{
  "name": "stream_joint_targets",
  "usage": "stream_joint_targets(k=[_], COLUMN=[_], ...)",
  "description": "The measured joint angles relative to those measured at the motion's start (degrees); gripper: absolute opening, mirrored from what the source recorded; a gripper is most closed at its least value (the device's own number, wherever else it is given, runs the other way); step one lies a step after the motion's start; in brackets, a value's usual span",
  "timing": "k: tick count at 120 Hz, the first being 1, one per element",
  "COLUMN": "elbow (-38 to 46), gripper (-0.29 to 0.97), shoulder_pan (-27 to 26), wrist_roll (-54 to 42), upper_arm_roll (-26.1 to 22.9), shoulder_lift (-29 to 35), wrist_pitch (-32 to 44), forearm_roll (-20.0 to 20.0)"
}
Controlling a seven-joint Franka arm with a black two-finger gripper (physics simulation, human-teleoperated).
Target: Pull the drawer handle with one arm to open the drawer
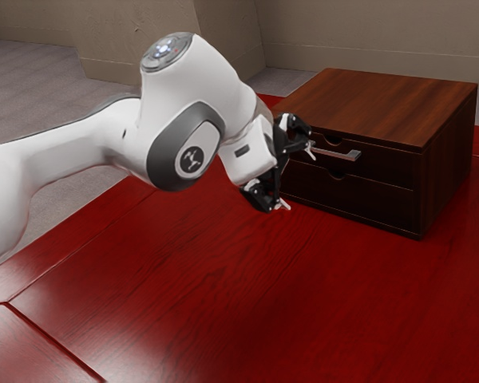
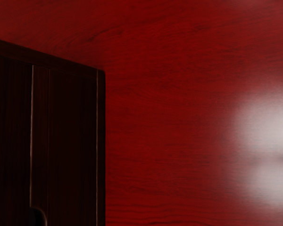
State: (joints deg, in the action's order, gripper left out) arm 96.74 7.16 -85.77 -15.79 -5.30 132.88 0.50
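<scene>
Drawer handle (image 1: 335, 153), a grey bar, lies across the front of the upper drawer (image 1: 387, 166) of a dark wooden cabinet (image 1: 383, 104). The cabinet stands toward the exterior view's right, on the far part of the red table (image 1: 223, 303). That drawer's front looks level with the lower drawer (image 1: 367, 199) beneath it, so it reads as shut. At the exterior view's left, the white arm (image 1: 184, 120) stretches over the table, its large grey-ringed joint nearest the camera. Grey floor (image 1: 40, 80) and a beige wall (image 1: 136, 32) lie beyond it on the far side. Further right is the black gripper (image 1: 281, 163), turned toward the cabinet's front. Its fingers (image 1: 294, 129) are spread wide, one high and one low, and clamped on nothing. The upper finger is just beside the handle's left end, though whether it touches the bar cannot be told. The lower finger hangs just above the table, in front of the lower drawer's left corner. The hand itself covers the cabinet's left front edge from this camera. In the wrist view, the cabinet (image 2: 61, 141) shows a dark face with thin seams close to the hand. The red tabletop beside it carries a pale glare.
</scene>
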Motion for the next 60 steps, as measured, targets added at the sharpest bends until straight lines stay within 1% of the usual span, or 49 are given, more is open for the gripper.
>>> stream_joint_targets(k=[46,60], elbow=[-5.7,-8.8], gripper=[0.68,0.68], shoulder_pan=[0.8,0.6], wrist_roll=[-3.4,-4.1], upper_arm_roll=[1.8,1.9], shoulder_lift=[-6.4,-9.6], wrist_pitch=[-0.2,-0.5], forearm_roll=[-0.3,-0.2])
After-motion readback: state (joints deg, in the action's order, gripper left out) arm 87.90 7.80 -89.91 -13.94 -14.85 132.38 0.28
